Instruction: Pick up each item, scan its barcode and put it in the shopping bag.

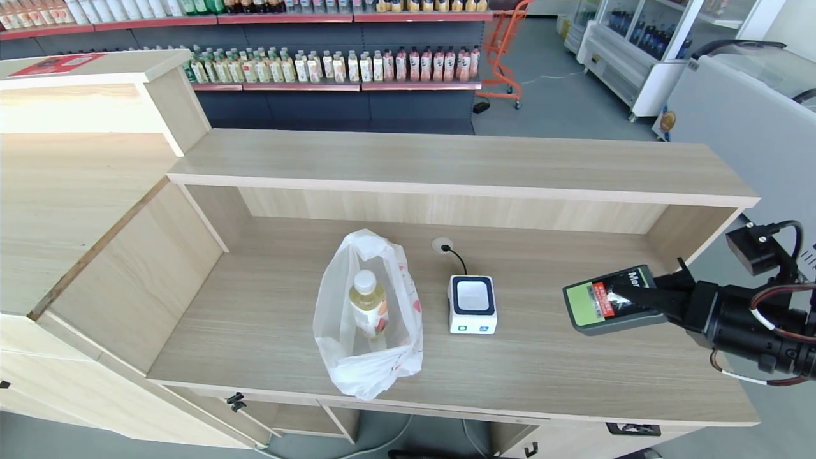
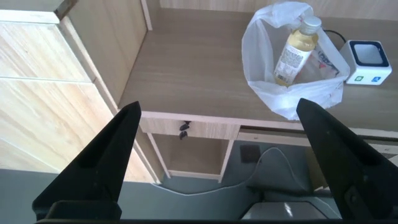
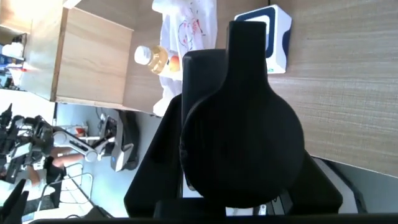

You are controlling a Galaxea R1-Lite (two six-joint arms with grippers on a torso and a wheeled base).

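A white plastic shopping bag [image 1: 366, 331] stands open on the wooden counter [image 1: 548, 376], with a pale drink bottle [image 1: 368, 305] upright inside it. Just right of the bag sits the small white barcode scanner [image 1: 472, 304], window facing up. My right gripper [image 1: 628, 298] is shut on a dark box with a green and red label [image 1: 599, 305], held above the counter to the right of the scanner. My left gripper [image 2: 221, 162] hangs open and empty in front of the counter's near edge, with the bag [image 2: 292, 68], bottle [image 2: 297, 43] and scanner [image 2: 368, 61] beyond it.
The counter has a raised back ledge [image 1: 459, 162] and a tall side panel [image 1: 134, 274] on the left. The scanner's cable [image 1: 456, 257] runs back to a grommet hole. Drawers [image 2: 193, 140] sit below the front edge. Store shelves with bottles [image 1: 331, 64] stand far behind.
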